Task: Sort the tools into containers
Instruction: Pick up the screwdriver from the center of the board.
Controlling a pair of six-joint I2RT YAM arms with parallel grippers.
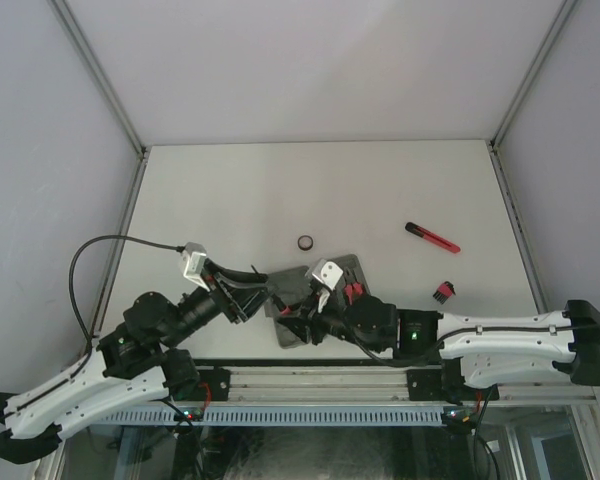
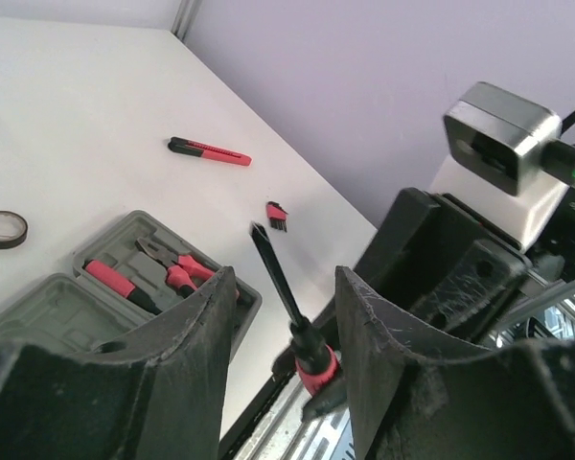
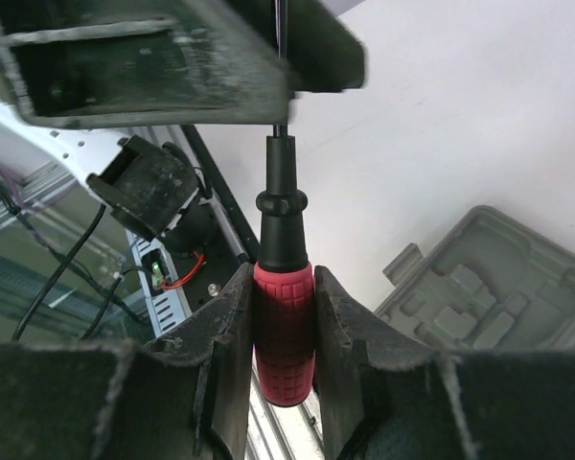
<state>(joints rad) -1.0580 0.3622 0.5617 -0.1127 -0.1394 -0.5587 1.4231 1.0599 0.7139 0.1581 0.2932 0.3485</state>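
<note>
My right gripper (image 3: 285, 287) is shut on the red handle of a screwdriver (image 3: 284, 316), whose black shaft points up toward the left gripper. In the left wrist view that screwdriver (image 2: 280, 283) stands in the gap of my open left gripper (image 2: 286, 292), touching neither finger. The grey case (image 2: 232, 305) lies open below, with red-handled pliers (image 2: 177, 268) and another screwdriver (image 2: 115, 283) in its recesses. From above, both grippers meet over the case (image 1: 355, 268): left gripper (image 1: 271, 290), right gripper (image 1: 302, 308).
On the white table lie a black ring (image 1: 306, 242), a slim red-black stick tool (image 1: 432, 237) and a small comb-like piece (image 1: 443, 291), all to the case's far side and right. The arm bases' rail (image 1: 320, 385) runs along the near edge.
</note>
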